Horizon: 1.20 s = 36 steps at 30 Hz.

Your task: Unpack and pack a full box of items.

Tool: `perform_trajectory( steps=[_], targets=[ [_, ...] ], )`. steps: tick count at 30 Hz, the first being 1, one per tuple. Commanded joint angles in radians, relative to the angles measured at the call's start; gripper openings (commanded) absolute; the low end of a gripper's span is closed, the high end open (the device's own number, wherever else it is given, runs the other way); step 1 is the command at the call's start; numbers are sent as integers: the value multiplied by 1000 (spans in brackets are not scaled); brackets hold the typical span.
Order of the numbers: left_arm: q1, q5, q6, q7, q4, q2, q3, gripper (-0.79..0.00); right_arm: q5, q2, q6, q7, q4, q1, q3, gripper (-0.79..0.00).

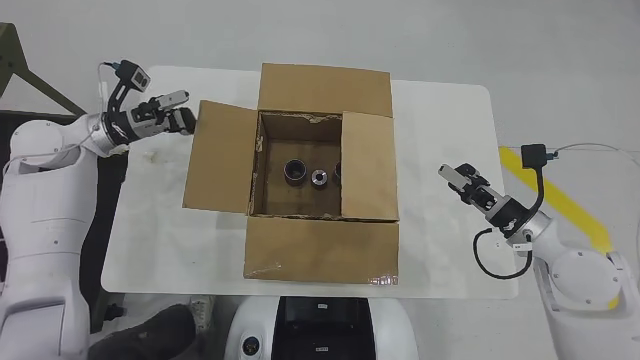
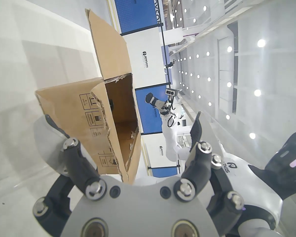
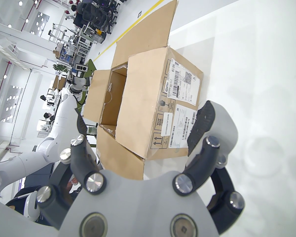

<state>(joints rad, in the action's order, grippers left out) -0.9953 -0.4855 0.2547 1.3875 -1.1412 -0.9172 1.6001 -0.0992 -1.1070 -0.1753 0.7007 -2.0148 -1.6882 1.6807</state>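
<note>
Right gripper (image 3: 143,114) spread near box (image 3: 138,87); barcode labels (image 3: 182,82), print likely unreadable

box (image 1: 310,250) on table (image 1: 440,140), perhaps cans (image 1: 296,171) inside

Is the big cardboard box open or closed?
Open. The cardboard box's flaps are spread apart, and the top view sees down inside to small round items on its floor.

bright, even overhead light (ceiling lamps (image 2: 261,43) flare); wrist views bulge at edges.
</note>
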Motion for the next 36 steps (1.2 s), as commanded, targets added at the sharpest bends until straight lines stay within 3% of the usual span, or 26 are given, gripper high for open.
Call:
perform_trajectory(
  steps=[1,21,36],
  targets=[
    [5,-22,-8,-7,6,-3,-15,0,0,0,0,0,0,0,0,0],
    [43,-153,-66,-30,-101,-14,-84,0,0,0,0,0,0,0,0,0],
    [144,-93,0,-79,-136,-48,-269,0,0,0,0,0,0,0,0,0]
  ],
)
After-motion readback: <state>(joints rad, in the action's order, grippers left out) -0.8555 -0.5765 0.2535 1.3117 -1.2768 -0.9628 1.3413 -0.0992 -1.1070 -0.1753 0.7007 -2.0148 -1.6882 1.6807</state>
